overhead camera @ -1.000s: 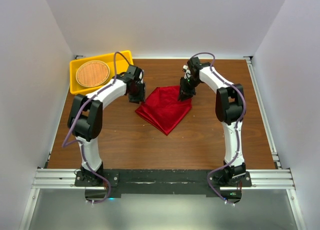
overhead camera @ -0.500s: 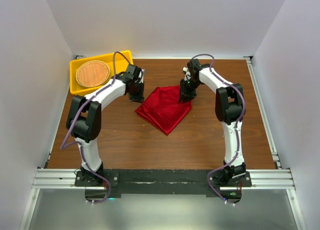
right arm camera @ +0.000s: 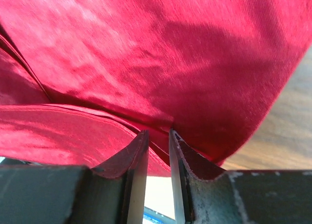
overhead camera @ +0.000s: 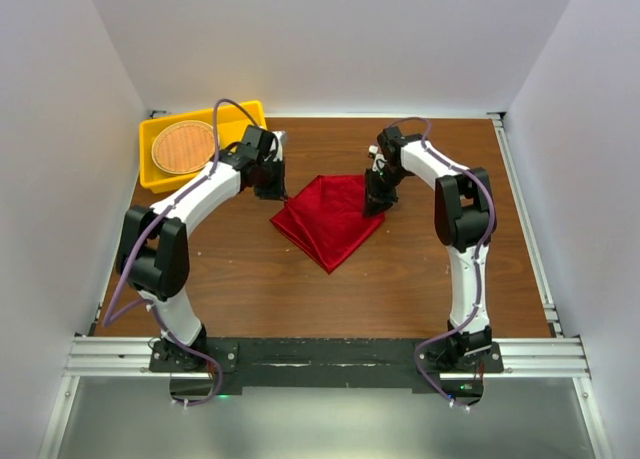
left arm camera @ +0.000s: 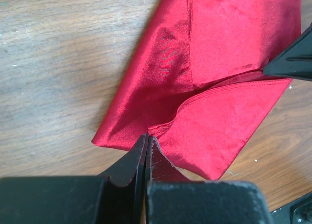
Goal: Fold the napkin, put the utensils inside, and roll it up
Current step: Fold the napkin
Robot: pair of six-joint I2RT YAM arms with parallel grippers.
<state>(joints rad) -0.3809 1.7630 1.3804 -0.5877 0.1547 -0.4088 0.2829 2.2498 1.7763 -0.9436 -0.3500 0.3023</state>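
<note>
The bright red napkin (overhead camera: pixel 330 219) lies folded in layers on the wooden table. My left gripper (overhead camera: pixel 274 191) is at its left edge. In the left wrist view the left gripper (left arm camera: pixel 147 136) is shut, its tips pinching the edge of the napkin (left arm camera: pixel 214 48) where the top layer curves in. My right gripper (overhead camera: pixel 377 203) is at the napkin's right corner. In the right wrist view the right gripper (right arm camera: pixel 158 132) is closing on a fold of the napkin (right arm camera: pixel 146 53), which is raised and fills the view. One right finger shows in the left wrist view (left arm camera: pixel 292 63). The fork is not in view.
A yellow tray (overhead camera: pixel 246 113) stands at the back left with a round woven orange-brown mat (overhead camera: pixel 185 146) in it. White walls close in the table on three sides. Bare wood (overhead camera: pixel 300 299) lies between the napkin and the arm bases.
My left arm has swung outward and its gripper has risen slightly at the napkin's edge. My right gripper has moved a little nearer with the corner. The napkin's outline has shifted slightly.
</note>
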